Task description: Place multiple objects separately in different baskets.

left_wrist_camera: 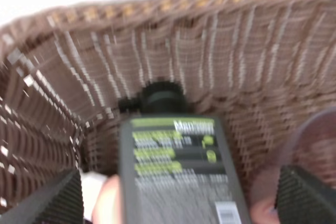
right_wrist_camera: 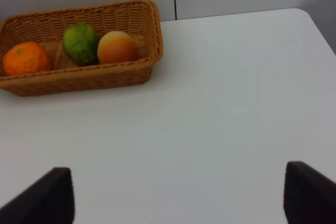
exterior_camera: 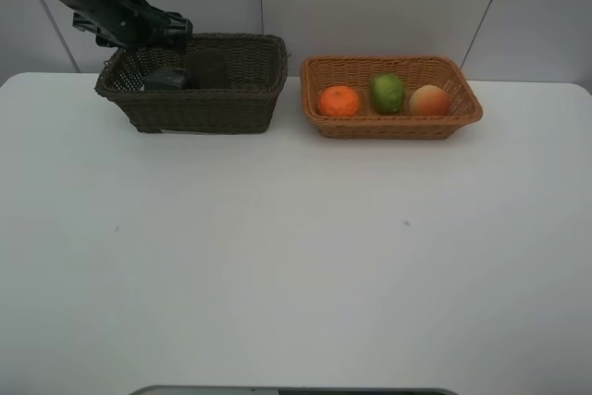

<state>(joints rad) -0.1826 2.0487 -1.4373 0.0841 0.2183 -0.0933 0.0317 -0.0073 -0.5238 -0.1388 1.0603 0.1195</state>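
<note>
Left hand [left_wrist_camera: 178, 195] open wide over the bottle [left_wrist_camera: 178, 177] lying in the dark basket [exterior_camera: 199, 104], back-left of the surface. Bottle looks rigid, light, slick; grip flat sides mid-body. Right hand [right_wrist_camera: 178, 195] open, holding nothing.

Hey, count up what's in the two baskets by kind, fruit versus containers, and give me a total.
Fruit: 3: orange, green lime-like fruit, red-orange round fruit.
Containers: 2 showing: dark green bottle, translucent mauve cup.
Total: 5 visible.
</note>
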